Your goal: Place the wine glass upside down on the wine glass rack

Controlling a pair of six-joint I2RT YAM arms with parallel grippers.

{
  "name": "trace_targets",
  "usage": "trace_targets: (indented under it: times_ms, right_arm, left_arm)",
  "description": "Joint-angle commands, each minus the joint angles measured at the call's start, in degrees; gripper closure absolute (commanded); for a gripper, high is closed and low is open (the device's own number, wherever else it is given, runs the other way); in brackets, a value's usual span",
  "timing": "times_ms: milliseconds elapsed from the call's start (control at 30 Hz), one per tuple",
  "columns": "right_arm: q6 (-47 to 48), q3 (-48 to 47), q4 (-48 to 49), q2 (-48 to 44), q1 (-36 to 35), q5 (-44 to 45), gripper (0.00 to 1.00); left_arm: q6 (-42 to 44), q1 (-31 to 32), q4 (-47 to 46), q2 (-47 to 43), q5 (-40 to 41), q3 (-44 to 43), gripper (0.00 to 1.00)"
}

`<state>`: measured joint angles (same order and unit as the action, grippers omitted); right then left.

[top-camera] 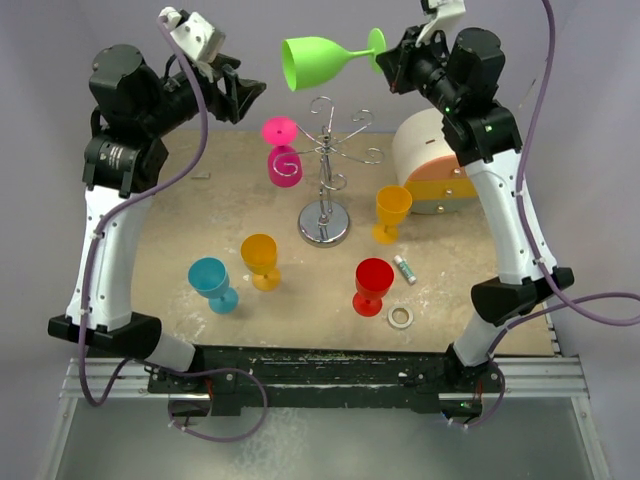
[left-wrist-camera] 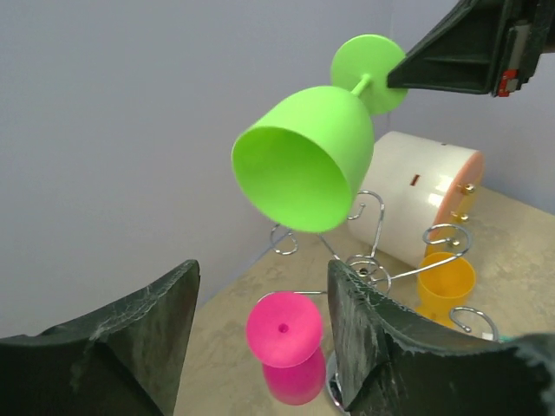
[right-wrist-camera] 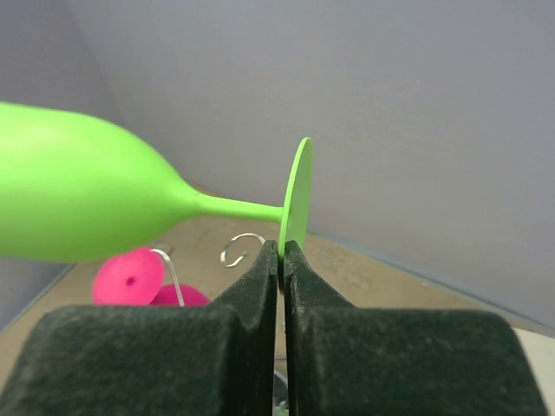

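The step in hand looked like the carry to the rack, with the hanging not yet begun. In the upper middle of the top view the green wine glass (top-camera: 320,62) was held in the air on its side, its mouth toward the left and its stem running right. The right gripper (top-camera: 387,52) had its fingers pressed together on the rim of the glass's round foot, a thin edge pinch that the right wrist view showed plainly. The wine glass rack (top-camera: 325,175) stood lower, at mid-frame on the table, below the glass and apart from it. A pink wine glass (top-camera: 282,150) already hung bowl-down from a curled arm on its left side. The left gripper (top-camera: 245,92) hovered at the upper left with its fingers spread, holding nothing and facing the green bowl. The next move probably called for turning the bowl downward, lowering it, then sliding the stem into a free curl on the right so that the foot sat on the wire. With so slight a grip, the glass could well twist.
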<state>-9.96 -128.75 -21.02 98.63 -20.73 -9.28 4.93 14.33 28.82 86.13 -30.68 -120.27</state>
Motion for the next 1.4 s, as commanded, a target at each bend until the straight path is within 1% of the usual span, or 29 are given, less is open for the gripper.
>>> trace_targets:
  times_ms: [0,33,133,300,467,533,633,733,833,967,1133,1367]
  right_arm:
    - [6.0,-3.4,2.9,-0.5,0.3,7.8,1.0]
    - [8.8,-3.4,4.9,-0.5,0.1,11.3,1.0]
    - [15.2,-3.3,8.3,-0.2,-1.0,16.6,1.0]
    - [23.3,-2.6,14.2,0.8,-2.2,23.7,1.0]
    - [34.0,-3.2,20.0,3.3,-5.4,28.9,1.0]
    - [40.9,-3.3,22.8,4.8,-7.3,30.4,1.0]
    - [48.8,-2.5,27.9,6.8,-9.4,32.9,1.0]
    - [53.7,-3.2,30.6,8.9,-10.3,33.2,1.0]
    - [58.4,-3.9,31.0,11.1,-11.3,32.8,1.0]
    - [66.5,0.6,34.4,11.8,-13.1,31.8,1.0]
    - [70.3,2.2,35.9,13.4,-13.7,29.6,1.0]
    - [75.2,3.6,35.6,15.1,-13.7,23.5,1.0]
  left_arm:
    - [3.6,-0.3,0.7,-3.8,9.7,1.1,0.34]
    - [4.1,-0.4,0.6,-4.2,11.3,1.9,0.34]
    - [5.5,-0.7,0.9,-5.7,14.0,3.3,0.31]
    - [6.8,-1.0,0.9,-6.8,15.9,4.5,0.28]
    - [9.4,-1.1,1.0,-7.8,19.5,6.0,0.23]
    - [9.8,-1.4,0.6,-8.8,20.7,7.4,0.22]
    - [11.4,-1.4,1.0,-9.9,21.5,8.8,0.2]
    - [11.8,-1.6,0.5,-11.2,22.6,10.7,0.2]
    - [12.3,-1.8,0.7,-11.8,23.0,11.4,0.19]
    - [11.9,-1.8,0.1,-12.7,22.6,13.1,0.19]
    - [12.2,-1.8,-0.1,-13.6,22.7,14.7,0.19]
    - [12.9,-1.9,0.1,-15.4,22.0,16.4,0.19]
